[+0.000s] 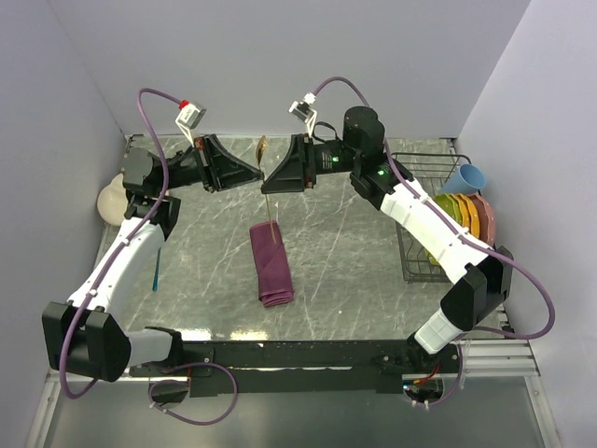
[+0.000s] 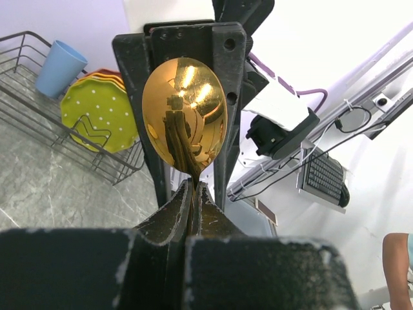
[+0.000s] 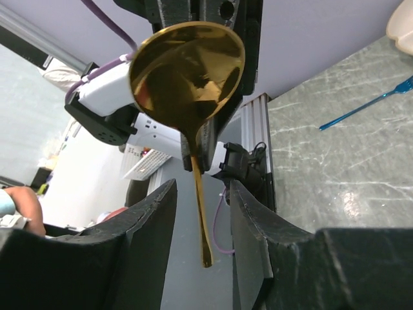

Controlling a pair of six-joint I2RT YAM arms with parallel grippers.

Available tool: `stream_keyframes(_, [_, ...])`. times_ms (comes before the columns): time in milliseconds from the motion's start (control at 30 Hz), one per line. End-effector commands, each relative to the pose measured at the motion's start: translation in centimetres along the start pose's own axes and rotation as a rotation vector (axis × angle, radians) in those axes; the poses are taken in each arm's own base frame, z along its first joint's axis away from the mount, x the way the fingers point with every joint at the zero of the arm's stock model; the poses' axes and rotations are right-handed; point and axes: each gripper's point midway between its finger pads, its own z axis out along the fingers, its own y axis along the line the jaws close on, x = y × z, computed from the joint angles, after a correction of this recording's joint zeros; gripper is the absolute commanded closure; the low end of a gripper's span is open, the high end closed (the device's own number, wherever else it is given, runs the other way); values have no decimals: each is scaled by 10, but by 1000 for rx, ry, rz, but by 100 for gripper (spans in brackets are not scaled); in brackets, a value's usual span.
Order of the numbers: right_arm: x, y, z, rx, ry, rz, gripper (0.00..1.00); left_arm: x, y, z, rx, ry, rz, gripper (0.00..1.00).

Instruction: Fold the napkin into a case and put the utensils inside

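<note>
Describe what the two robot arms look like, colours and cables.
Both the left arm and right arm have white shells with black joints, ending in matte black wedge-shaped jaws. A purple cable loops along each; small green lights glow on the right one.

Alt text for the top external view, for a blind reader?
The left tool pinches a gold spoon bowl-up in mid-air, the right tool open around its handle, above a folded maroon napkin. A blue fork lies beside the left arm.
</note>
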Motion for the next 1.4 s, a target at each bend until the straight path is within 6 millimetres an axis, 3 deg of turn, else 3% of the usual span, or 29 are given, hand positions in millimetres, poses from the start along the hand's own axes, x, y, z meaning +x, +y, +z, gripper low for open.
stream_keyframes(0, [-4, 11, 2, -37, -12, -40, 54, -7, -22, 2, 45, 5, 78, 99])
stream_keyframes(133, [-9, 14, 3, -57, -21, -26, 56, -4, -22, 3, 48, 8, 71, 99])
stream_keyframes(233, [-11, 15, 4, -65, -22, -25, 64, -3, -21, 3, 46, 7, 65, 99])
stream_keyframes(333, [-9, 17, 4, -69, -19, -20, 83, -1, -20, 2, 41, 10, 54, 99])
stream_keyframes(367, [-10, 17, 4, -65, -22, -23, 100, -1, -20, 2, 40, 8, 55, 99])
stream_keyframes(467, [-10, 14, 5, -39, -27, -23, 100, -3, -13, 2, 4, -11, 41, 99])
stream_keyframes(533, [-10, 9, 4, 8, -29, -37, 100, -11, -6, 0, -39, -39, 71, 86])
stream_keyframes(567, [-13, 3, 5, 53, -47, -45, 100, -14, 8, -3, -110, -63, 13, 82])
stream_keyframes(600, [-9, -4, 3, 99, -38, -22, 100, -22, 14, -6, -157, -87, 83, 72])
stream_keyframes(633, [-11, -10, 2, 131, -43, -55, 100, -32, 25, -16, -229, -122, 103, 69])
stream_keyframes(667, [-15, -26, 0, 216, -75, -53, 100, -33, 33, -25, -299, -137, 85, 68])
stream_keyframes(700, [-10, -39, -3, 290, -62, -25, 100, -46, 43, -32, -377, -177, 186, 63])
stream_keyframes(833, [-8, -108, -18, 640, -65, -64, 100, -49, 84, -65, -685, -195, 242, 53])
stream_keyframes(933, [-2, -153, -26, 863, -41, -90, 100, -40, 112, -93, -863, -217, 243, 50])
stream_keyframes(1000, [6, -185, -26, 998, 9, -85, 100, -25, 131, -108, -953, -219, 197, 42])
stream_keyframes(1133, [25, -218, -12, 1126, 68, -80, 100, -12, 147, -131, -1074, -232, 153, 26])
stream_keyframes(1367, [55, -270, -8, 1248, 56, -26, 100, 1, 160, -152, -1154, -262, 146, 24])
